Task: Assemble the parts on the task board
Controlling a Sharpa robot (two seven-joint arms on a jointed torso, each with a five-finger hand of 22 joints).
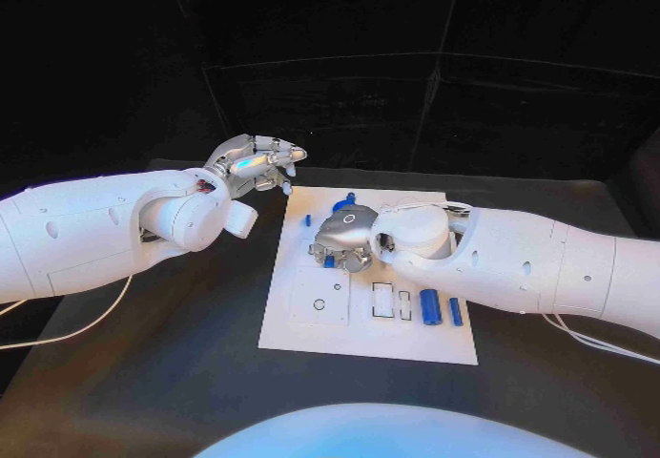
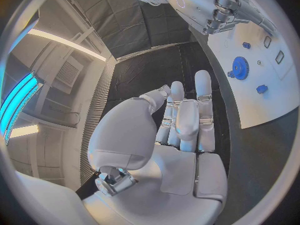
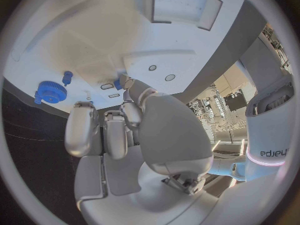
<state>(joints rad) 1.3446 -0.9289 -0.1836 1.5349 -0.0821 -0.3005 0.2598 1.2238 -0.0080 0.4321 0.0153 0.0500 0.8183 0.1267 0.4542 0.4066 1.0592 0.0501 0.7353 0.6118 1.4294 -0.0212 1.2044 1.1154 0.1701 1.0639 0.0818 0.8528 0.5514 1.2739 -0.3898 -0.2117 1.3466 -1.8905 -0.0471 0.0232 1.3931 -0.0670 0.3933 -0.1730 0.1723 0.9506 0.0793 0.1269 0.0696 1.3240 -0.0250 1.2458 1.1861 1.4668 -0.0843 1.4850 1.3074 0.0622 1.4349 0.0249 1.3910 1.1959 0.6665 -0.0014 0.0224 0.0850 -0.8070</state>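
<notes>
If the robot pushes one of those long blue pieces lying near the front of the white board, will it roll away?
Probably. The long blue pieces look rounded like pins and lie flat on the task board, so a sideways nudge might roll one. They look small and stiff, likely light.

The task board (image 1: 360, 329) looks like smooth matt white plastic; the parts (image 1: 430, 307) on it are blue, plastic-looking, with a slight sheen; the blue gear (image 3: 50, 91) has a toothed, moulded edge; the table (image 1: 165, 382) is matt black; both arms wear glossy white shells; the left hand (image 1: 255, 162) and right hand (image 1: 344, 239) show polished silver metal; the fingers (image 2: 187, 120) carry smooth pale covers.
</notes>
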